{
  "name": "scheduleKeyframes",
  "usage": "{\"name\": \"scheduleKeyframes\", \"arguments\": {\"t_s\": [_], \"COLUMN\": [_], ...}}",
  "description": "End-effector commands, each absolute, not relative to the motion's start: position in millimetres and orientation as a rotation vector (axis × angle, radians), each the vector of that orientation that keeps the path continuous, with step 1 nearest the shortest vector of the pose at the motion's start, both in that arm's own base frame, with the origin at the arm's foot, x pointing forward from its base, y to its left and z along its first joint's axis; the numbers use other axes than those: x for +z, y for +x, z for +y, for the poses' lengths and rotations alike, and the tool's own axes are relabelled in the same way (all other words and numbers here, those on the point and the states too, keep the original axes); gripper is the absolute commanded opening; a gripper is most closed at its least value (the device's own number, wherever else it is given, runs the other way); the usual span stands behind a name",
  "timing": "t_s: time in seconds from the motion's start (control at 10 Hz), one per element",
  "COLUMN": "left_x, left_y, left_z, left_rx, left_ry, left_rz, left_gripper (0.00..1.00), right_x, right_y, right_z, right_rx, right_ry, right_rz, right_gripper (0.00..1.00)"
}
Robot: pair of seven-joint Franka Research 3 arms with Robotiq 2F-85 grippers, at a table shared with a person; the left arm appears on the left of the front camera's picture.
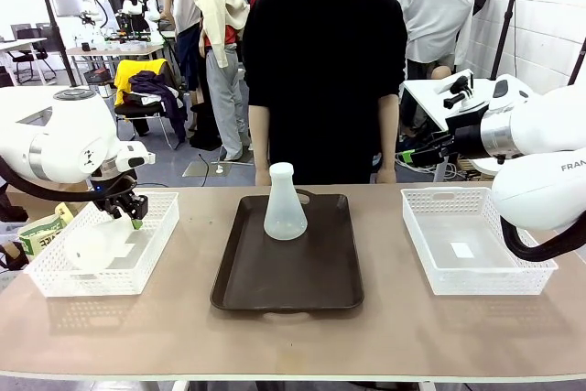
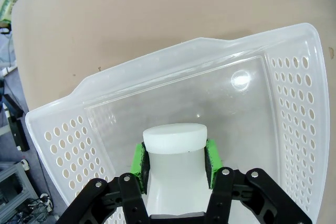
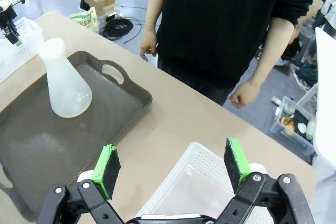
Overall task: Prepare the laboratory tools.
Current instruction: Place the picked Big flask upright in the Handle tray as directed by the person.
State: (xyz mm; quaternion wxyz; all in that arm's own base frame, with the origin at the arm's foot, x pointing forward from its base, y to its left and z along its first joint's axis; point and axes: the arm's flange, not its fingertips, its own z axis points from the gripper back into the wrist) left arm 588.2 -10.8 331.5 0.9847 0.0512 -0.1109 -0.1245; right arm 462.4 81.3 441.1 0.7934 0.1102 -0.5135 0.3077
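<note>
Front view, left of frame: the left hand [image 1: 126, 209] reaches down into the left white mesh basket [image 1: 55, 283], its green pads [image 2: 137, 161] closed partway on the neck of the first Erlenmeyer flask [image 1: 94, 244], one pad touching each side just below the rim; the frosted flask is tilted, its wide base low in the basket toward the lower left. Centre of frame: the second Erlenmeyer flask [image 1: 285, 204] stands upright on the far half of the dark brown tray [image 1: 316, 276], touched by neither hand. Right wrist view, bottom of frame: the right hand [image 3: 170, 163] is spread fully open and holds nothing, above the left edge of the right white mesh basket [image 3: 194, 184] on the tabletop [image 1: 385, 336]. A person in black [image 1: 325, 70] stands at the far side, arms down
</note>
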Motion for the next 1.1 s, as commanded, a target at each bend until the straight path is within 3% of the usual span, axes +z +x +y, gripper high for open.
{"name": "scheduleKeyframes", "arguments": {"t_s": [0.0, 1.0], "left_x": [330, 351], "left_y": [588, 581], "left_z": [-10, -15], "left_rx": [-0.251, -0.292], "left_ry": [0.104, 0.113], "left_rz": [-0.220, -0.197], "left_gripper": [0.00, 0.00], "right_x": [444, 444], "right_y": [463, 463], "right_z": [82, 82], "right_rx": [0.666, 0.666], "right_ry": [0.238, 0.238], "right_rz": [-1.098, -1.098], "right_gripper": [1.00, 1.00]}}
